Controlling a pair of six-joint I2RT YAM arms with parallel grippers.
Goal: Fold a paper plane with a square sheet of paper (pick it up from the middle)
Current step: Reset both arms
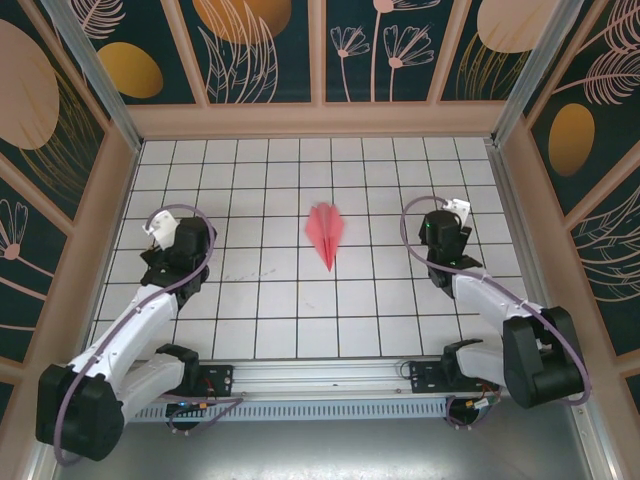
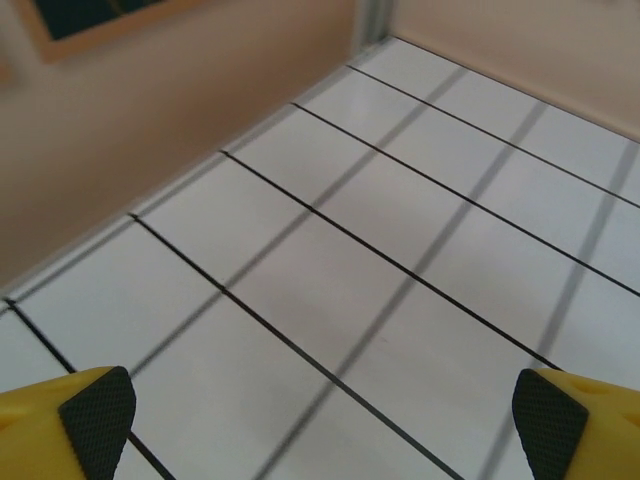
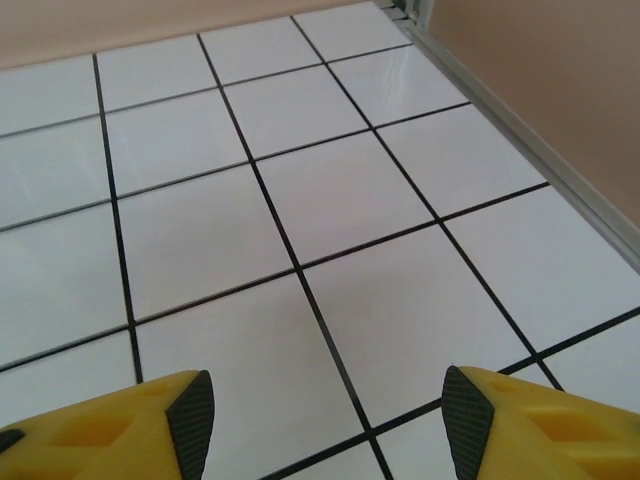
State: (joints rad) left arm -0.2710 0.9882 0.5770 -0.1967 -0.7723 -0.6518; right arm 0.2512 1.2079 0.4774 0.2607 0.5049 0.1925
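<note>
The white gridded table (image 1: 300, 330) is taken up at its middle by the paper plane (image 1: 326, 232), which is laid flat with its pointed nose turned toward the arm bases and its wider tail toward the far wall. A centre crease is seen along its length.

To the left of the paper plane, the left arm (image 1: 135, 330) is stretched over the tiles. To the right of the paper plane, the right arm (image 1: 495, 305) is placed likewise. The plane is thus found between the two arms, well apart from each and touched by neither.

The left gripper (image 2: 320, 415) is held released, with its yellow fingers (image 2: 50, 425) spread wide to the two lower corners of its wrist view; only bare tiles and black grid lines are seen between them. The right gripper (image 3: 325, 420) is likewise parted, its dark pads (image 3: 195, 410) set apart over bare tile, and nothing is grasped by it.

Neither pair of fingers is turned toward the paper plane: in the overhead view both are directed toward the far wall, off to either side of the plane.
</note>
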